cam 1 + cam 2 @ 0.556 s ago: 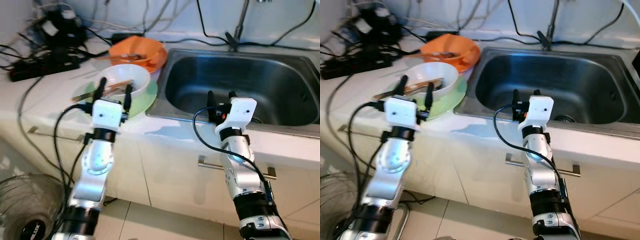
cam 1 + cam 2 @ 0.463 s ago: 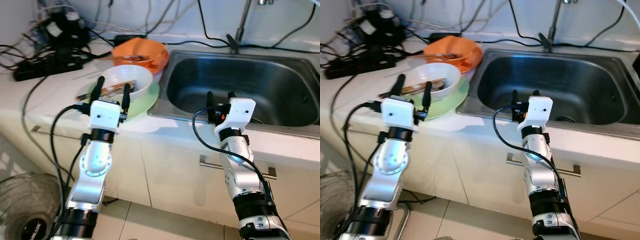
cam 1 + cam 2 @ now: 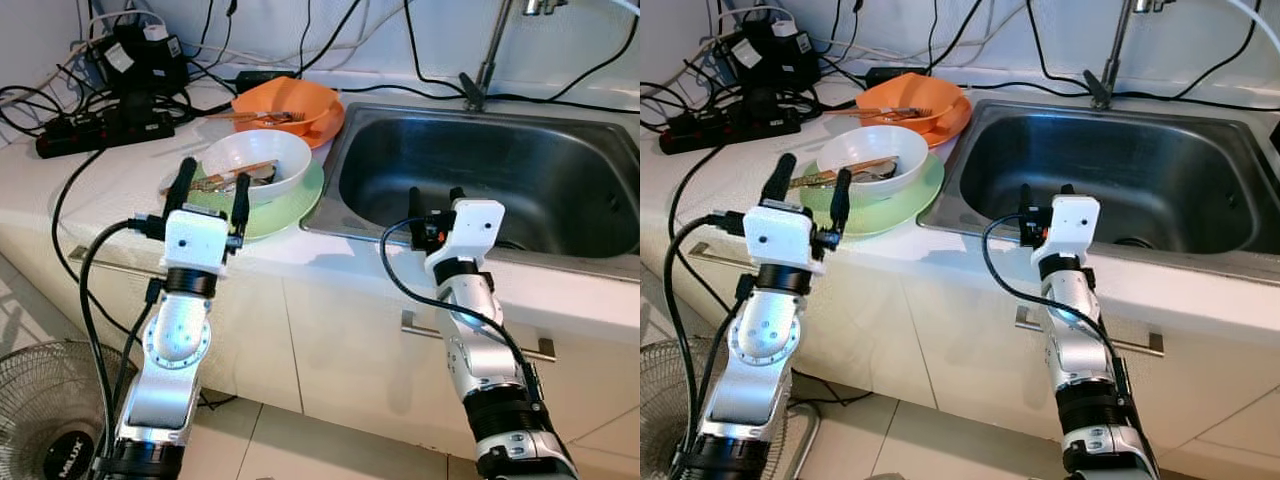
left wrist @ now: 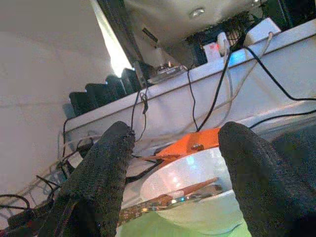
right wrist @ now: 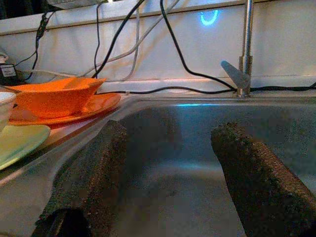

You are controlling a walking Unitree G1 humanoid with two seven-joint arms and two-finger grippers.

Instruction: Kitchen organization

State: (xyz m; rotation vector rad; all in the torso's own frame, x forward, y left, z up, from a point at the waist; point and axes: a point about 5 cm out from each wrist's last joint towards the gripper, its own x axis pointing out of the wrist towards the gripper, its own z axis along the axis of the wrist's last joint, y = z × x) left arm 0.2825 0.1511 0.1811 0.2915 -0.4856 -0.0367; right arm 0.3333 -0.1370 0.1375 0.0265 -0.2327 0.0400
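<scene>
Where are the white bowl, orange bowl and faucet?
white bowl (image 3: 283, 158), left eye view, on its inner wall.
orange bowl (image 3: 300, 95), left eye view, on its inner surface.
faucet (image 3: 1108, 62), right eye view, on its upright stem.

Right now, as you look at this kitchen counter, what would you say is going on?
A humanoid robot stands at a counter beside a steel sink. Its left gripper is open, raised in front of a white bowl holding utensils, which sits on a green plate. An orange bowl on an orange plate lies behind them. The right gripper, also open, hovers at the sink's front edge. Neither holds anything.
</scene>
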